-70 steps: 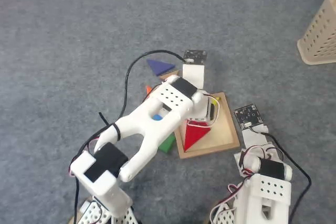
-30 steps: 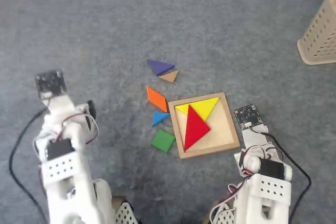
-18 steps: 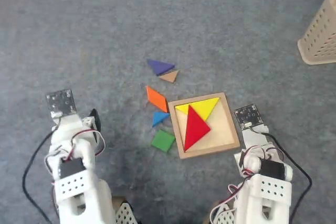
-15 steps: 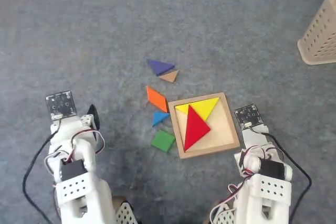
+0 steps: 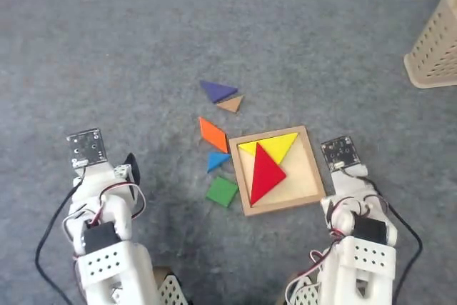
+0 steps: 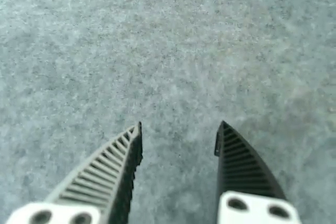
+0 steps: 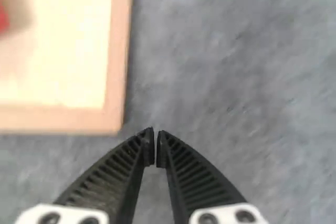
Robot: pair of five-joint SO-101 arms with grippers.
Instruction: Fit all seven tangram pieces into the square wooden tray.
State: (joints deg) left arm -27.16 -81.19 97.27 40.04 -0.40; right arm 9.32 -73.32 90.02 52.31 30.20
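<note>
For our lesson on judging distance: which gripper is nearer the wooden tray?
Right. The right gripper sits beside the wooden tray; the left gripper hangs over bare carpet, farther off.

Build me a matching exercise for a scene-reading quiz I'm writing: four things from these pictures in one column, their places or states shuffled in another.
1 red triangle
2 green square
3 purple triangle
4 left gripper

A open over bare carpet
B inside the wooden tray
C beside the brown triangle
D on carpet outside the tray's corner

Pairs: 1-B, 2-D, 3-C, 4-A
</note>
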